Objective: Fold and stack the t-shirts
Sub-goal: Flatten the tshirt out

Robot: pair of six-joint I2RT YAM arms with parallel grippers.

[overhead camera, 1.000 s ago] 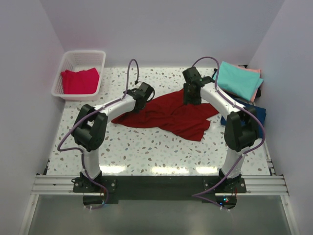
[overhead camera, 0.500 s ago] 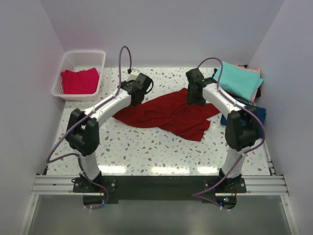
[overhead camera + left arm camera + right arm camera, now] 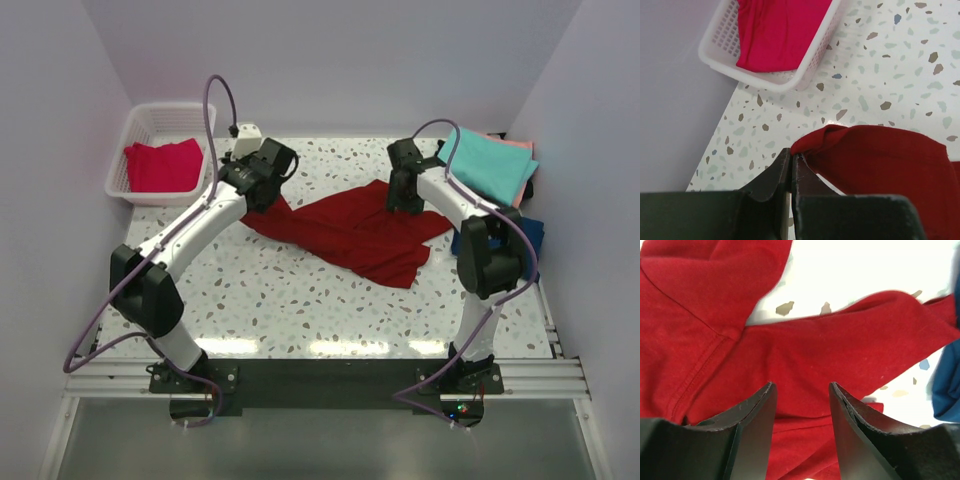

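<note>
1. fingers point(image 3: 774, 176) of our left gripper point(image 3: 791, 156) are pressed together and pinch a bunched edge of the dark red t-shirt point(image 3: 352, 236).
2. our right gripper point(image 3: 801, 388) has its fingers wide apart with nothing between them. they point down at the dark red cloth close to a sleeve seam, and we cannot tell whether the tips touch it.
3. the dark red t-shirt lies crumpled across the far middle of the table point(image 3: 290, 300). its left end is at our left gripper, and its far right part is under our right gripper.
4. the pinkish-red t-shirt point(image 3: 162, 166) lies inside the white lattice basket point(image 3: 170, 107) in the far left corner, apart from the dark red cloth.
5. at the far right, the teal t-shirt point(image 3: 488, 162) lies flat on top of the salmon pink t-shirt point(image 3: 521, 146), of which we see only an edge.
6. the navy t-shirt point(image 3: 527, 232) lies along the right edge, nearer to us than the teal one. it is just beside the right end of the dark red t-shirt and partly hidden by our right arm.
</note>
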